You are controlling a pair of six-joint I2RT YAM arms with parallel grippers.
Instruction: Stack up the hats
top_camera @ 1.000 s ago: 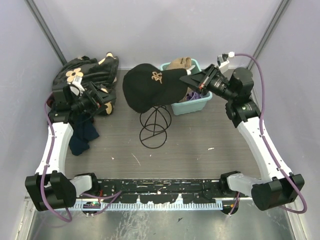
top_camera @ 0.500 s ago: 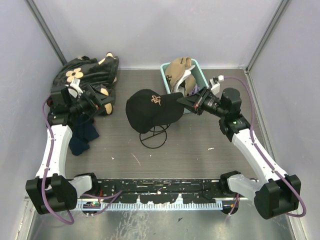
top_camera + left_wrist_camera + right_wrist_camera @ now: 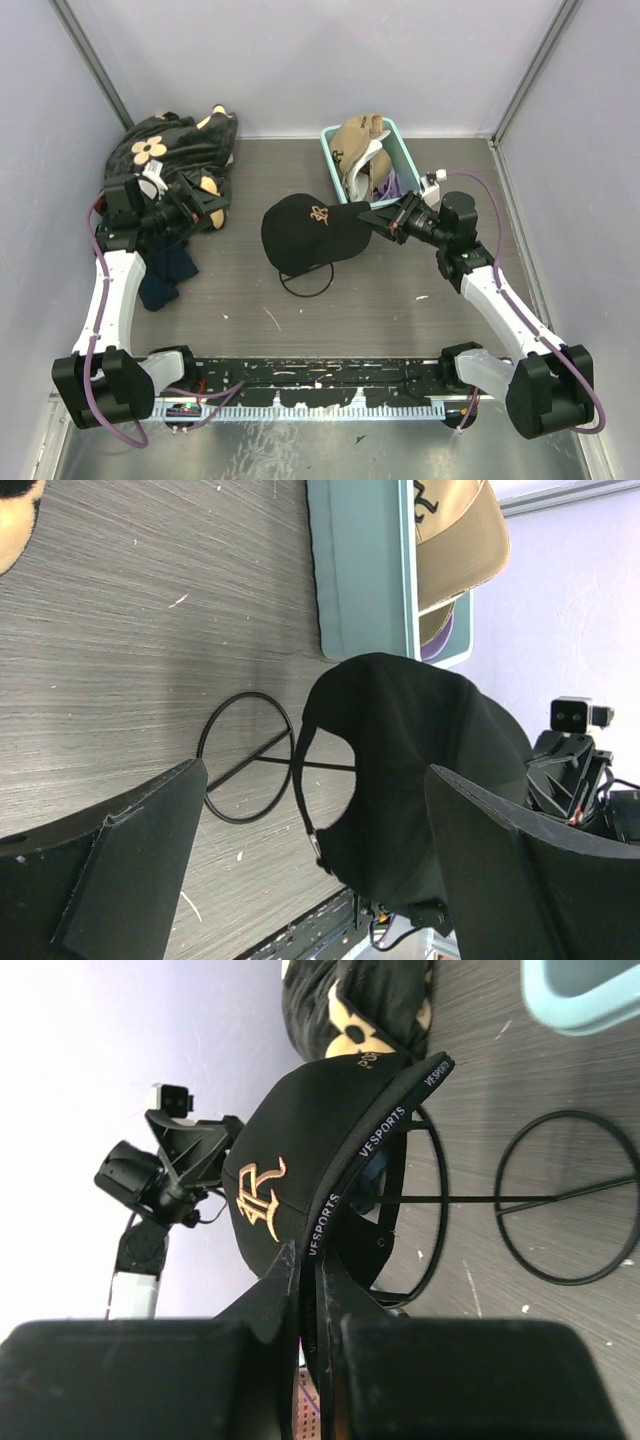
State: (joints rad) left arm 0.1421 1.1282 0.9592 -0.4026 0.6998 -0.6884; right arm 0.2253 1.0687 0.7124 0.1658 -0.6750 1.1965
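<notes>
One hat started: black cap over wire stand, brim pinched in right gripper. Three other caps together in teal bin; left gripper spread, empty.

Four hats, one bin, one wire stand.

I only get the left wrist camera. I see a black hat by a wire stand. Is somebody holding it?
Observer: Yes. The right hand is shut on the brim of the black hat.
Operator: Does the hat have a picture on the front?
Observer: It has a gold logo. The right wrist view shows it.
Operator: What's next to my own hand?
Observer: From above, your left hand is open, right by a heap of black flowered fabric.
</notes>
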